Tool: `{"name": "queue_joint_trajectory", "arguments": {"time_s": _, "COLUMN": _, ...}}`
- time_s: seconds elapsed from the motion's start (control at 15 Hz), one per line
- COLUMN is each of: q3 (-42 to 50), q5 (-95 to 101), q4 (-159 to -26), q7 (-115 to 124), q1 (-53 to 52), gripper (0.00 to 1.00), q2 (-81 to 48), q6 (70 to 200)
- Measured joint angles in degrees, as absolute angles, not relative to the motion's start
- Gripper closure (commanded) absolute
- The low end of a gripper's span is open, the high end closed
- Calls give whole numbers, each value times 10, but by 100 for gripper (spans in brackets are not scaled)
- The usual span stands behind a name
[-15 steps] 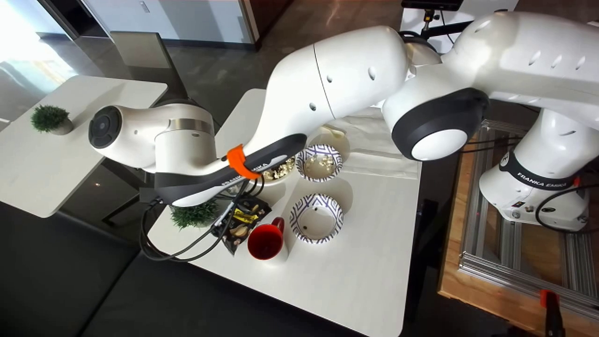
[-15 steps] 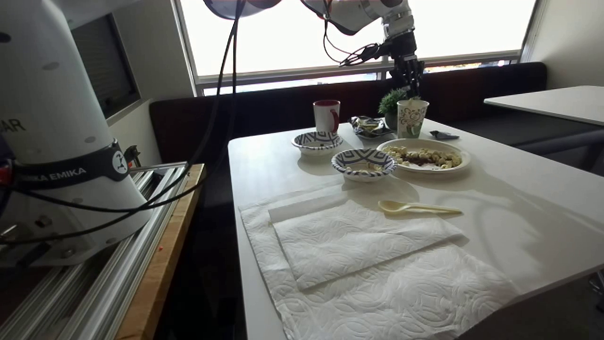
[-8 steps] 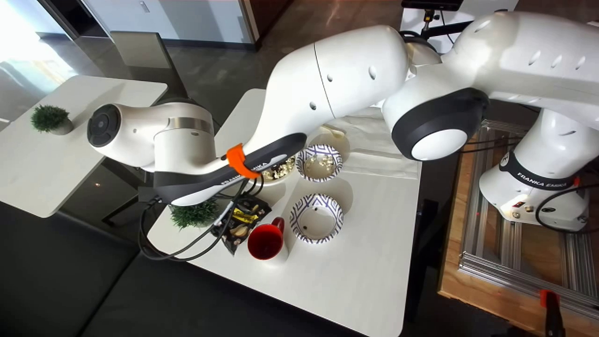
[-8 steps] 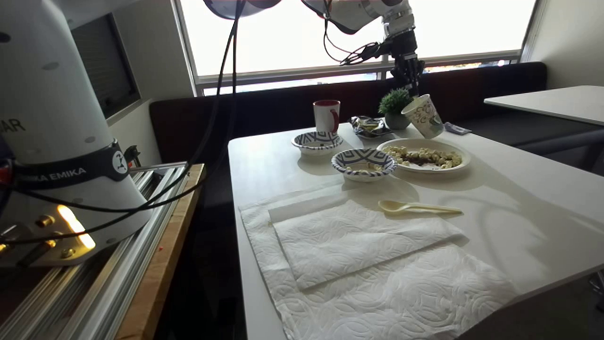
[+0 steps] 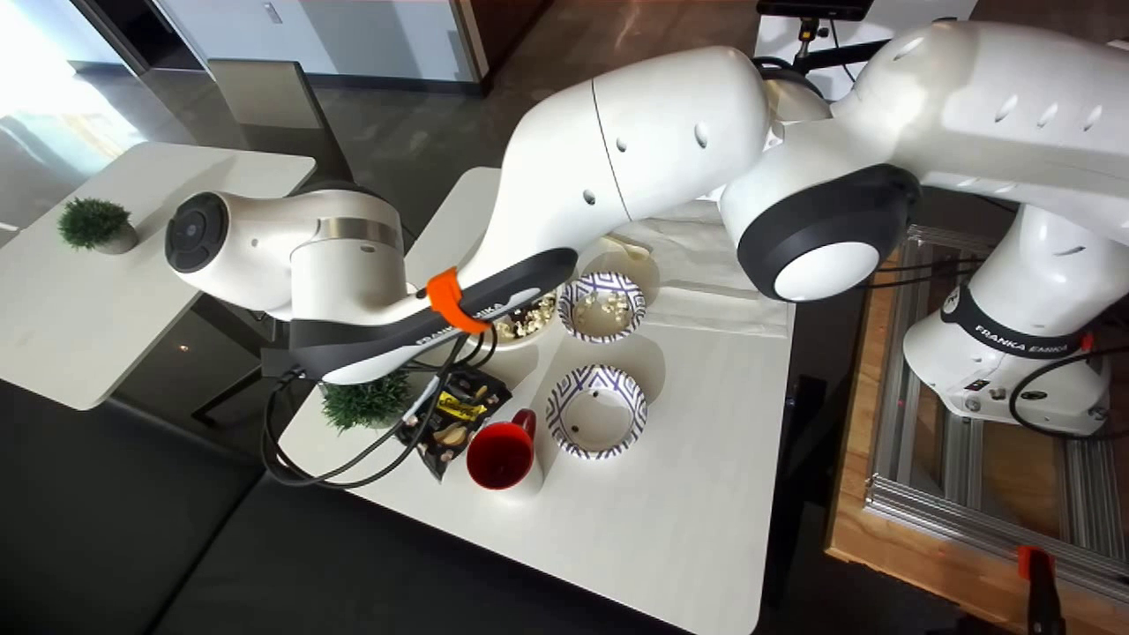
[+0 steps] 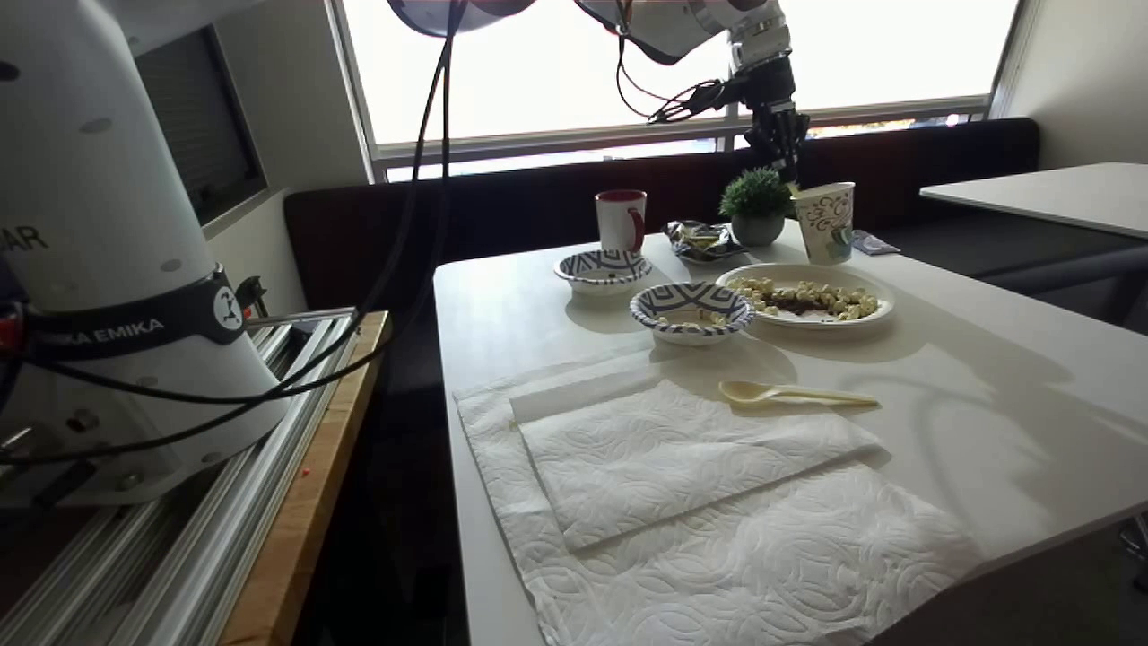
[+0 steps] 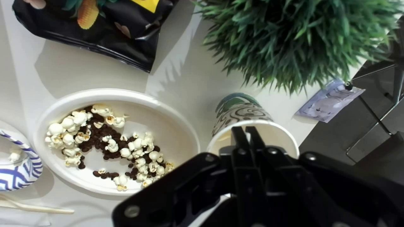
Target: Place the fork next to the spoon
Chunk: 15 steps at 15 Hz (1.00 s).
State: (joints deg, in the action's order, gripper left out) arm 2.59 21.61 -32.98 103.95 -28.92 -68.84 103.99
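The jaws stand nearly together over the mouth of a patterned paper cup [image 6: 827,226], clamped on what looks like the pale fork [image 6: 794,189]; only a short piece of it shows at the rim, the rest being hidden. The cup is just beside the oval plate [image 7: 167,124] of popcorn [image 7: 112,145] and near the potted plant [image 6: 755,193]. Well apart from the cup on the table [image 6: 1013,458], the cream spoon [image 6: 786,393] lies by the paper towels [image 6: 691,475].
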Motion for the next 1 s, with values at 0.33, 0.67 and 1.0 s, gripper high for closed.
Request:
{"name": "queue_joint_trajectory", "arguments": {"time_s": 0.33, "q3": 25, "q5": 216, "q4": -323, "q7": 1039, "q1": -286, "gripper": 99, "q2": -686, "q6": 1034}}
{"name": "queue_joint_trajectory", "arguments": {"time_s": 0.67, "q3": 24, "q5": 215, "q4": -312, "q7": 1039, "q1": -281, "gripper": 99, "q2": -682, "q6": 1021}}
{"name": "queue_joint_trajectory", "arguments": {"time_s": 1.0, "q3": 23, "q5": 215, "q4": -302, "q7": 1040, "q1": -278, "gripper": 99, "q2": -668, "q6": 998}}
